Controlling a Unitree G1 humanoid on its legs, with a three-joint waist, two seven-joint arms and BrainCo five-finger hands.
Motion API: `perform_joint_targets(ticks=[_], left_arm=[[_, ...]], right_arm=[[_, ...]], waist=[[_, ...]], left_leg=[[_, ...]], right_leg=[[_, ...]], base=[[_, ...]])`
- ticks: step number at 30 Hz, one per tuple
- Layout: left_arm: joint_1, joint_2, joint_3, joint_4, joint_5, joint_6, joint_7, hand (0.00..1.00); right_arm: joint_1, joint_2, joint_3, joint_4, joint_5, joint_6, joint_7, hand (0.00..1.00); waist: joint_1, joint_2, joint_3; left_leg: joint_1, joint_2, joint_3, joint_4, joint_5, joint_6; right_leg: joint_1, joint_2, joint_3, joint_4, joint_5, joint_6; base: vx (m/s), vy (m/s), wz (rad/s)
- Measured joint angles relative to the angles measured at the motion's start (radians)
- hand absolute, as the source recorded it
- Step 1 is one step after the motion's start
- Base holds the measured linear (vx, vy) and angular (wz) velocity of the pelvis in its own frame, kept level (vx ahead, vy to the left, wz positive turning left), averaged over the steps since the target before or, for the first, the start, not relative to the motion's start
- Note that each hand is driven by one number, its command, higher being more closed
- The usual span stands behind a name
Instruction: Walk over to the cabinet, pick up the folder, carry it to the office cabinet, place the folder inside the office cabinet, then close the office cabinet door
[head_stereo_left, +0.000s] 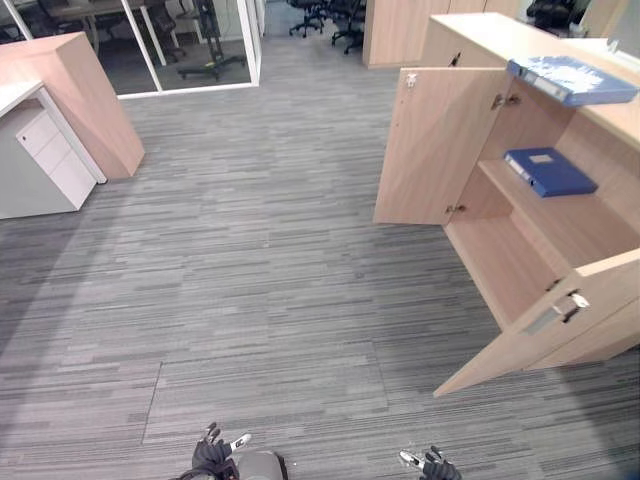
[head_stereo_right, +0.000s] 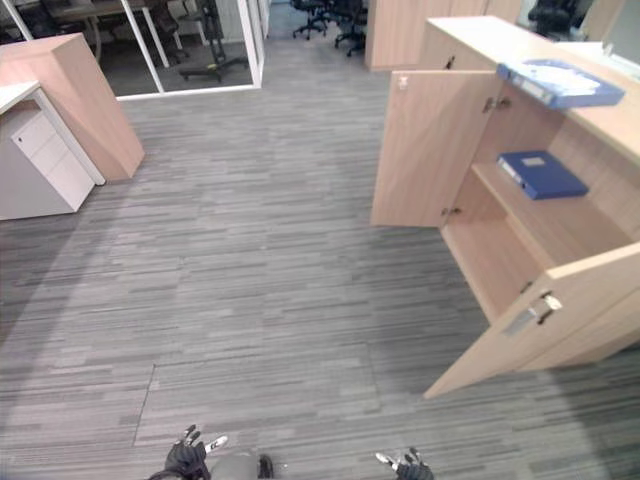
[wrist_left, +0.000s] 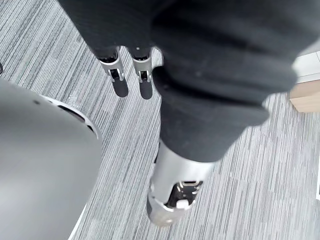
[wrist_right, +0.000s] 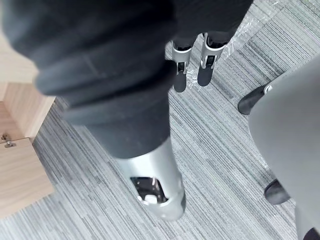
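Observation:
A wooden office cabinet (head_stereo_left: 590, 235) stands at the right with both doors swung open. One blue folder (head_stereo_left: 548, 171) lies flat on its upper shelf inside. A second, lighter blue folder (head_stereo_left: 572, 80) lies on the cabinet's top. My left hand (head_stereo_left: 213, 455) and right hand (head_stereo_left: 437, 465) hang low at the near edge, far from the cabinet. Over grey carpet, the left hand's fingers (wrist_left: 142, 80) are straight and hold nothing. The right hand's fingers (wrist_right: 205, 65) are straight and empty too.
The far cabinet door (head_stereo_left: 435, 150) and the near door (head_stereo_left: 560, 320) jut out over the carpet. A white drawer unit (head_stereo_left: 45, 150) and a wooden counter (head_stereo_left: 85, 95) stand at the left. A glass partition (head_stereo_left: 190, 40) and office chairs (head_stereo_left: 340, 15) lie beyond.

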Motion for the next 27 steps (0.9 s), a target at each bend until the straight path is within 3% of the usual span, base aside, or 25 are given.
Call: perform_joint_targets(ticks=[2, 3, 4, 5, 6, 7, 10, 12, 14, 16, 18, 20, 21, 22, 25, 27], left_arm=[[0.002, -0.005, -0.005, 0.004, -0.017, -0.003, 0.005, 0.0], [0.011, -0.01, -0.007, 0.006, -0.028, -0.003, 0.007, 0.0], [0.018, 0.0, -0.011, 0.003, -0.034, -0.006, 0.007, 0.0], [0.02, 0.006, -0.015, 0.004, -0.034, -0.006, 0.008, 0.0], [0.021, 0.01, -0.042, 0.008, -0.035, -0.007, 0.009, 0.0], [0.021, 0.011, -0.055, 0.013, -0.035, -0.01, 0.01, 0.0], [0.019, 0.028, -0.139, 0.028, -0.03, -0.017, 0.009, 0.0], [0.005, 0.048, -0.202, 0.045, -0.019, -0.014, 0.009, 0.0], [-0.003, 0.048, -0.221, 0.042, -0.007, -0.014, 0.008, 0.0], [-0.009, 0.046, -0.224, 0.043, 0.008, -0.014, 0.008, 0.0], [-0.018, 0.041, -0.218, 0.044, 0.009, -0.014, 0.008, 0.0], [-0.017, 0.037, -0.2, 0.044, 0.009, -0.014, 0.008, 0.0], [-0.016, 0.034, -0.189, 0.046, 0.009, -0.014, 0.007, 0.0], [-0.016, 0.012, -0.163, 0.051, 0.014, -0.014, 0.008, 0.0], [-0.026, -0.004, -0.107, 0.062, 0.049, -0.015, 0.005, 0.0], [-0.024, -0.025, -0.069, 0.063, 0.053, -0.015, 0.005, 0.0]], right_arm=[[-0.003, -0.008, 0.004, 0.001, -0.01, -0.001, 0.0, 0.0], [-0.004, -0.012, 0.006, 0.008, -0.017, 0.0, -0.001, 0.0], [0.001, -0.002, 0.008, 0.015, -0.034, 0.0, -0.002, 0.0], [0.001, 0.006, 0.007, 0.02, -0.034, 0.0, -0.002, 0.0], [-0.004, 0.007, 0.007, 0.029, -0.035, -0.001, 0.0, 0.0], [-0.009, 0.004, 0.008, 0.038, -0.036, -0.001, 0.001, 0.0], [-0.01, -0.004, 0.0, 0.039, -0.056, -0.002, 0.001, 0.0], [-0.025, -0.004, -0.004, 0.034, -0.072, -0.004, 0.0, 0.0], [-0.037, -0.01, -0.003, 0.027, -0.072, -0.004, 0.0, 0.0], [-0.04, -0.008, -0.004, 0.008, -0.067, -0.008, 0.0, 0.0], [-0.046, -0.007, -0.02, 0.001, -0.052, -0.008, 0.0, 0.0], [-0.046, 0.002, -0.045, 0.001, -0.021, -0.008, -0.006, 0.0], [-0.042, 0.002, -0.046, 0.002, -0.001, -0.009, -0.009, 0.0], [-0.04, -0.005, -0.051, 0.002, 0.009, -0.008, -0.009, 0.0], [-0.036, 0.002, -0.095, 0.007, 0.017, -0.01, -0.009, 0.0], [-0.028, 0.003, -0.125, 0.02, 0.051, -0.011, -0.009, 0.0]], waist=[[0.001, 0.02, -0.011], [0.001, 0.029, -0.023], [0.003, 0.006, -0.043], [0.003, -0.004, -0.053], [0.005, -0.01, -0.063], [0.009, -0.007, -0.065], [0.006, -0.001, -0.076], [-0.02, -0.004, -0.062], [-0.023, -0.001, -0.041], [-0.028, 0.003, -0.035], [-0.032, 0.012, -0.019], [-0.032, 0.013, -0.015], [-0.033, 0.014, -0.012], [-0.033, 0.031, -0.01], [-0.039, 0.037, -0.004], [-0.045, 0.054, -0.007]], left_leg=[[0.017, 0.012, -0.023, -0.123, 0.033, -0.013], [0.019, 0.008, -0.038, -0.129, 0.099, -0.026], [0.019, -0.042, -0.037, -0.105, 0.149, -0.009], [0.02, -0.065, -0.035, -0.096, 0.15, -0.006], [0.05, -0.108, -0.016, -0.094, 0.154, 0.024], [0.07, -0.122, -0.002, -0.098, 0.15, 0.036], [0.169, -0.169, 0.023, -0.143, 0.122, 0.085], [0.253, -0.204, -0.002, -0.168, 0.1, 0.107], [0.326, -0.211, -0.012, -0.198, 0.097, 0.108], [0.371, -0.192, -0.022, -0.224, 0.088, 0.104], [0.39, -0.151, -0.032, -0.226, 0.061, 0.09], [0.404, -0.113, -0.029, -0.228, 0.033, 0.059], [0.425, -0.093, -0.026, -0.227, 0.015, 0.038], [0.437, -0.059, -0.014, -0.224, -0.002, 0.021], [0.443, -0.041, 0.006, -0.214, 0.011, 0.011], [0.462, -0.005, 0.002, -0.183, 0.019, 0.005]], right_leg=[[0.001, -0.009, 0.011, 0.006, -0.039, 0.034], [0.007, -0.017, 0.025, 0.017, -0.063, 0.053], [0.008, -0.064, 0.044, 0.025, -0.089, 0.086], [0.011, -0.088, 0.05, 0.032, -0.093, 0.094], [0.012, -0.133, 0.064, 0.076, -0.096, 0.098], [0.006, -0.147, 0.066, 0.108, -0.097, 0.099], [-0.127, -0.167, 0.102, 0.472, -0.096, 0.111], [-0.258, -0.169, 0.08, 0.842, -0.096, 0.121], [-0.297, -0.172, 0.021, 0.922, -0.121, 0.107], [-0.345, -0.143, -0.06, 0.81, -0.179, 0.091], [-0.372, -0.101, -0.08, 0.631, -0.185, 0.091], [-0.393, -0.077, -0.081, 0.434, -0.151, 0.083], [-0.394, -0.077, -0.092, 0.369, -0.032, 0.084], [-0.385, -0.046, -0.111, 0.371, -0.012, 0.068], [-0.403, -0.026, -0.117, 0.444, -0.081, 0.034], [-0.354, 0.0, -0.151, 0.437, -0.111, 0.01]], base=[[0.28, 0.345, -0.2], [0.46, 0.525, -0.45], [0.43, 0.45, -0.43], [0.48, 0.423, -0.58], [0.33, 0.262, -0.42], [0.4, 0.321, -0.49], [0.39, 0.319, -0.22], [0.39, 0.22, 0.36], [0.32, 0.09, 0.23], [0.26, -0.014, 0.23], [0.25, -0.136, 0.13], [0.24, -0.227, -0.01], [0.31, -0.383, -0.18], [0.31, -0.386, -0.25], [0.25, -0.293, -0.08], [0.28, -0.31, 0.2]])
